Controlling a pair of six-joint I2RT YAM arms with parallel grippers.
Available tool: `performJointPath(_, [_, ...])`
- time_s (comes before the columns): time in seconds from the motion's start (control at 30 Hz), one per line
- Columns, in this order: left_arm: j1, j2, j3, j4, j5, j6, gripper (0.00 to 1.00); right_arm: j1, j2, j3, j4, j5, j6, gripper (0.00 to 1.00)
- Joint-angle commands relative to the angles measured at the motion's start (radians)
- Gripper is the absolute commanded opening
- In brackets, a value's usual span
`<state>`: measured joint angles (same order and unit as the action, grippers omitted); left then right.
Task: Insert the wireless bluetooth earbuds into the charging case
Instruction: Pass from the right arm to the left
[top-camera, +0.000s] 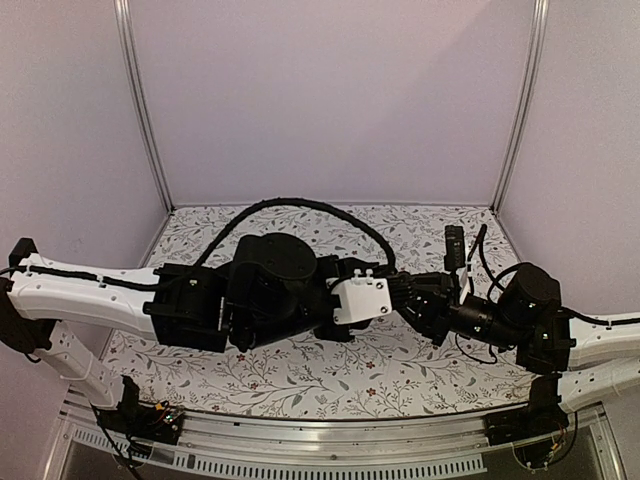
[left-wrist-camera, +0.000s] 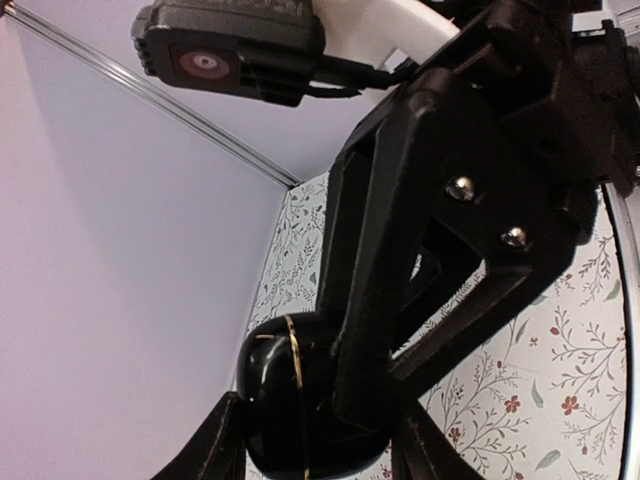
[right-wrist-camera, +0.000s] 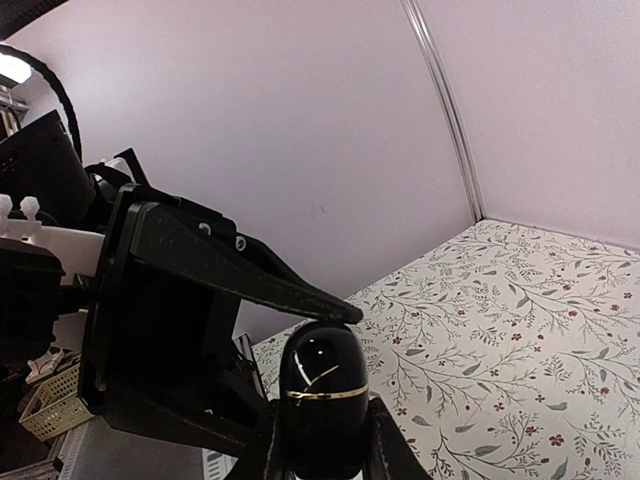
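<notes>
Item: charging case (right-wrist-camera: 322, 372), clamped in right end effector (right-wrist-camera: 325, 445); left end effector (left-wrist-camera: 320, 448) straddles it, grip unclear. Risk: opposing squeeze pops it loose.

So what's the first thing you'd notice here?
The left arm and right arm meet nose to nose over the flowery table. Right there, a shiny black charging case with a thin gold line is pinched in the right gripper, the fingers of the left gripper either side of it.
</notes>
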<state>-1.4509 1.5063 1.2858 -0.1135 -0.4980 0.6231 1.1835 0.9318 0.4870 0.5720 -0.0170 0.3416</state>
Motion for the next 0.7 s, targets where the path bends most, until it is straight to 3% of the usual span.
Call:
performJointPath(0.0, [0.020,0.013,0.016,0.015,0.030,-0.023,0.37,0.002,0.001,0.035,-0.006,-0.007,0.001,0.00])
performJointPath(0.1, [0.020,0.016,0.012,0.025,0.021,-0.017,0.58,0.002,-0.001,0.035,-0.004,-0.005,0.000,0.00])
performJointPath(0.2, [0.017,0.031,0.018,0.029,0.008,-0.006,0.64,0.002,0.003,0.038,-0.005,-0.010,0.001,0.00])
performJointPath(0.3, [0.018,0.043,0.028,0.030,0.003,0.002,0.61,0.003,0.007,0.038,-0.005,-0.011,0.005,0.00])
performJointPath(0.57, [0.020,0.040,0.032,0.036,0.002,0.009,0.40,0.002,-0.005,0.031,-0.010,0.004,0.007,0.01])
performJointPath(0.6, [0.021,0.039,0.032,0.037,0.004,0.005,0.39,0.002,-0.006,0.029,-0.010,0.008,0.007,0.06])
performJointPath(0.67, [0.025,0.036,0.030,0.029,0.021,-0.016,0.38,0.002,-0.012,0.026,-0.012,0.038,0.005,0.26])
